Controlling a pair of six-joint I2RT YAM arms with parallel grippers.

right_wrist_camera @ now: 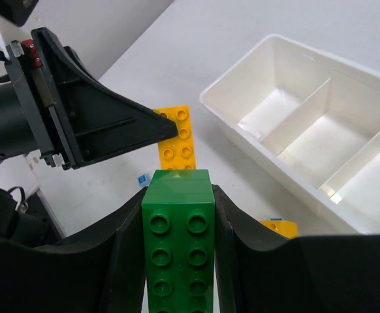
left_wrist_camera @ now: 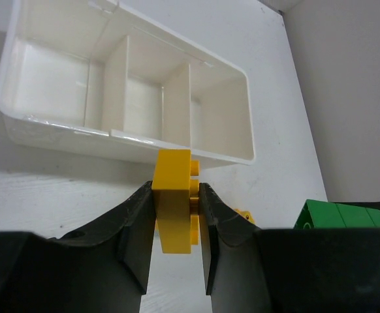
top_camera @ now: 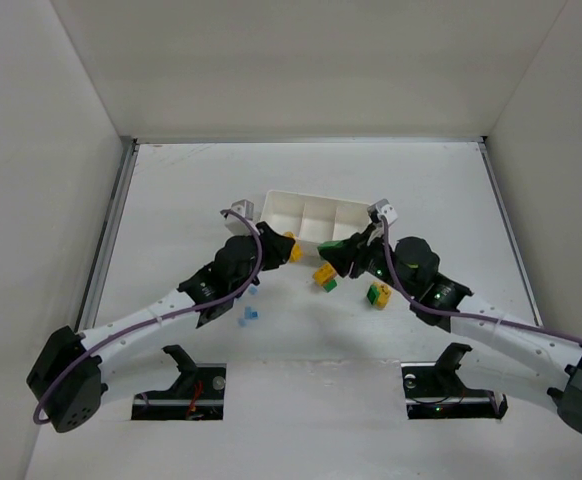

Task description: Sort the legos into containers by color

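Note:
My left gripper (left_wrist_camera: 176, 195) is shut on a yellow brick (left_wrist_camera: 172, 225), held upright just in front of the white three-compartment tray (left_wrist_camera: 131, 140). My right gripper (right_wrist_camera: 177, 195) is shut on a large green brick (right_wrist_camera: 178, 251), studs facing the camera. In the top view both grippers meet below the tray (top_camera: 271, 205), the left gripper (top_camera: 283, 247) with the yellow brick (top_camera: 294, 251), the right gripper (top_camera: 338, 251) with the green brick (top_camera: 330, 245). All three compartments look empty. The right wrist view also shows the yellow brick (right_wrist_camera: 175, 140) in the left gripper's fingers (right_wrist_camera: 111, 127).
On the table lie a yellow-and-green brick stack (top_camera: 324, 277), a green-and-yellow stack (top_camera: 378, 294) and a few small light-blue bricks (top_camera: 249, 314) (top_camera: 254, 291). White walls enclose the table on three sides.

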